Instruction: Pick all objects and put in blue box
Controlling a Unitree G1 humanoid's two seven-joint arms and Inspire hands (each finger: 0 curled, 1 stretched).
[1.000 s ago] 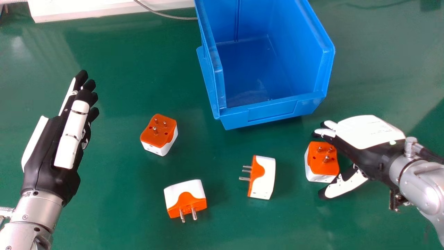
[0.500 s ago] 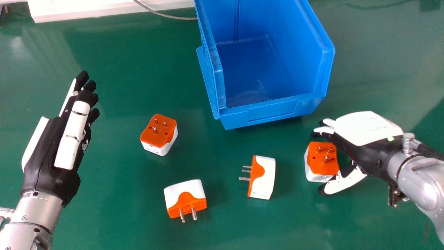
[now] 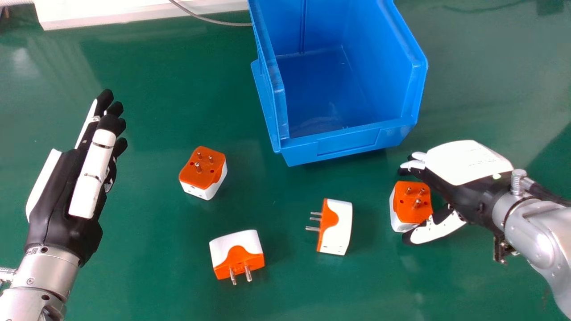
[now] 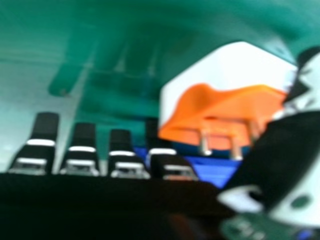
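Orange rightmost adapter (image 3: 410, 209) framed by my right hand (image 3: 466, 162), grasp yet to close

Nearest me on the green tabletop (image 3: 156, 285), the near adapter (image 3: 237, 256) lies with its pins towards me. A little farther and to the right, the middle adapter (image 3: 337, 227) rests on its side, pins pointing left. I read the step in hand as lining up the first pick, on the rightmost adapter, which sits pins up. My right hand comes in from the right, open and relaxed, with the thumb apart on the near side and the fingers towards the far side. It has hold of nothing that I can make out; whether the thumb touches the casing, I cannot tell. Next I'd want to close fingers and thumb on the white body rather than the pins, then check the grip before lifting; a thumb set too near the corner could turn the piece away. Farther off to the left, the far-left adapter (image 3: 203, 171) sits pins up, with my left hand (image 3: 58, 196) beyond it to the left, fingers straight. Farthest, the blue box (image 3: 348, 145) has its low front facing me, with nothing inside, so all four adapters remain to be put in.
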